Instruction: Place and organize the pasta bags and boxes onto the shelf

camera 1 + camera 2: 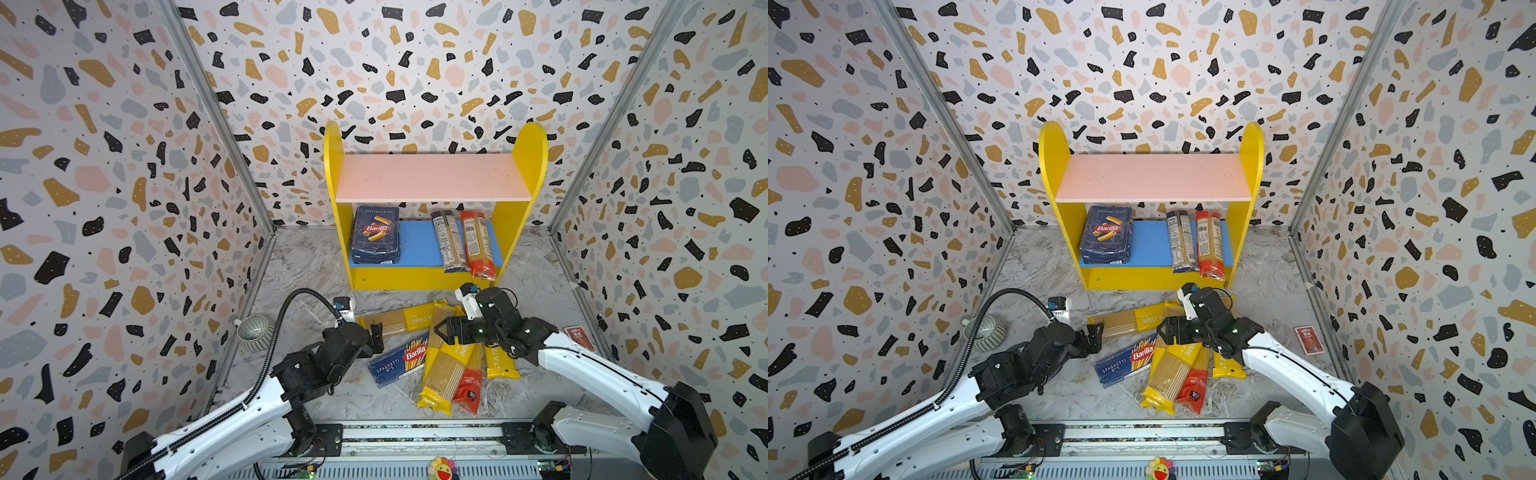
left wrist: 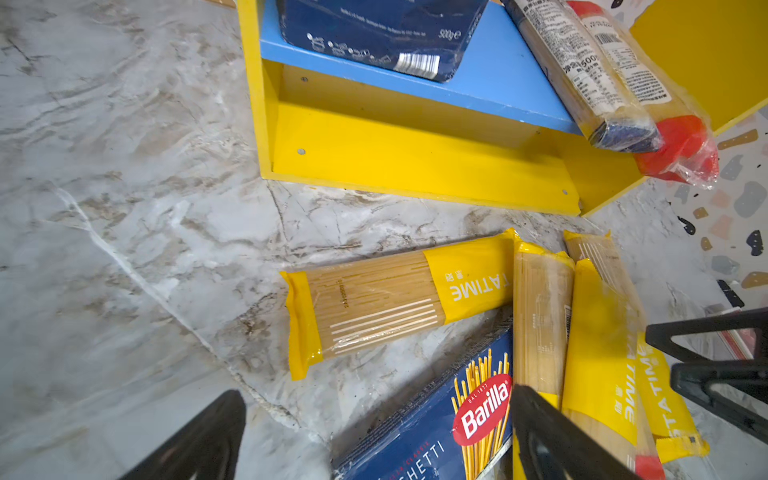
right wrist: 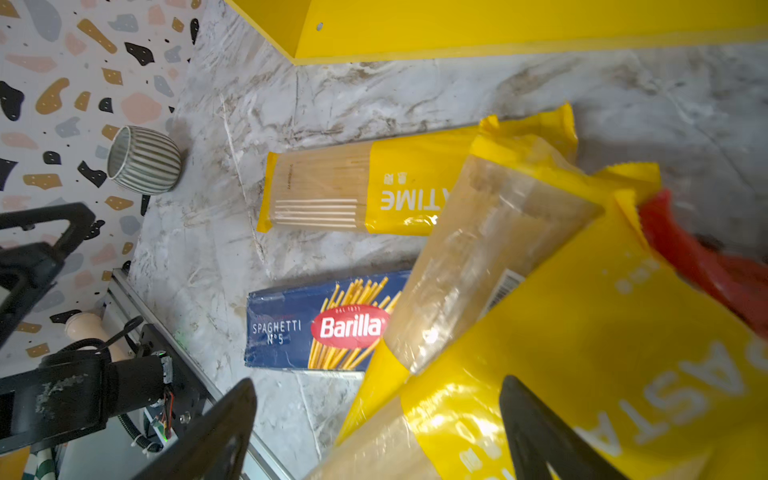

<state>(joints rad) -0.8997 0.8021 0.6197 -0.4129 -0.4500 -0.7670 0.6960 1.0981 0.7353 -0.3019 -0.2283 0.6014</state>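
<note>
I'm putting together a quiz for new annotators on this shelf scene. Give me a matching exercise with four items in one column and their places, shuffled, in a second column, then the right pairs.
Things:
1. rigatoni box
2. spaghetti box
3. ribbed grey bowl
4. small red card pack

Places:
A. on the table by the right wall
B. on the blue lower board of the shelf
C. on the table, one end under a yellow bag
D. on the table by the left wall

Pairs: 1-B; 2-C; 3-D; 4-A
</note>
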